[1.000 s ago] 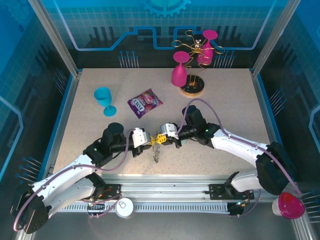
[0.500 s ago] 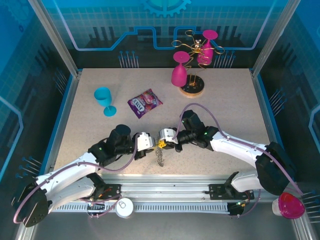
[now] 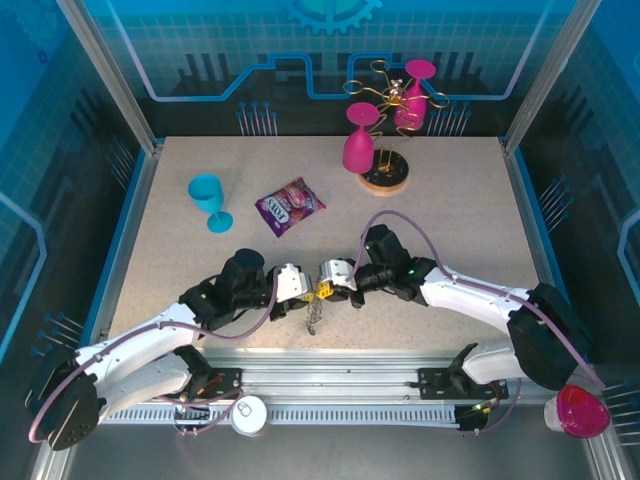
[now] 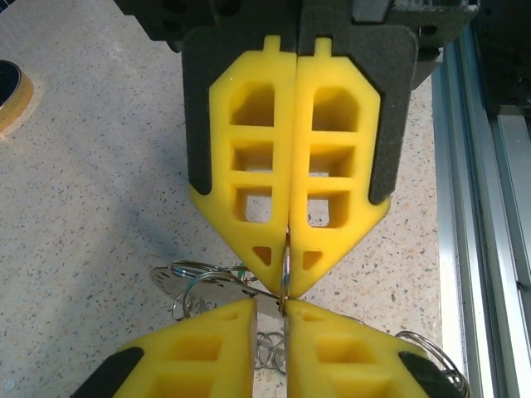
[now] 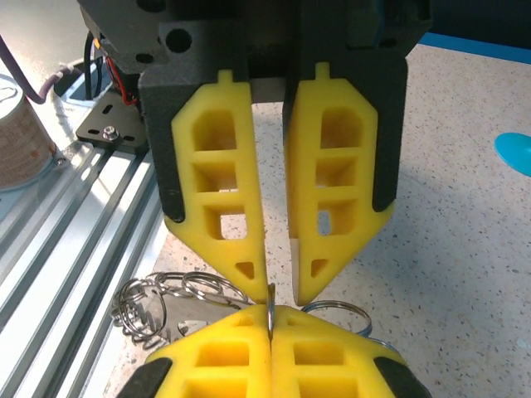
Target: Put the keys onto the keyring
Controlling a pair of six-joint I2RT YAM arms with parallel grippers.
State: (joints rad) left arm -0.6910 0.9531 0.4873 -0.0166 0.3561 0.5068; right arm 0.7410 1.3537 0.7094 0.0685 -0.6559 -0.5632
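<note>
Both grippers meet tip to tip well above the table near its front middle. My right gripper is shut on a thin wire ring of the keyring (image 3: 313, 315), seen edge-on between its yellow pads. The keyring's loops (image 4: 195, 274) (image 5: 158, 298) hang just below the grippers. My left gripper faces it, jaws a narrow gap apart. A flat metal blade (image 4: 224, 292), seemingly a key, hangs beyond the fingers. Its head is hidden, so I cannot tell its colour.
A purple snack packet (image 3: 289, 206) and an upright blue cup (image 3: 208, 198) sit behind the left arm. The glass rack (image 3: 385, 180) with pink glasses stands at the back. The aluminium rail (image 5: 75, 215) runs close along the near edge, with a can (image 3: 250, 414) beyond it.
The meeting point of the two grippers has shifted a little toward the near edge, and lower. The left arm has reached further in. Both stay on the ring bundle.
</note>
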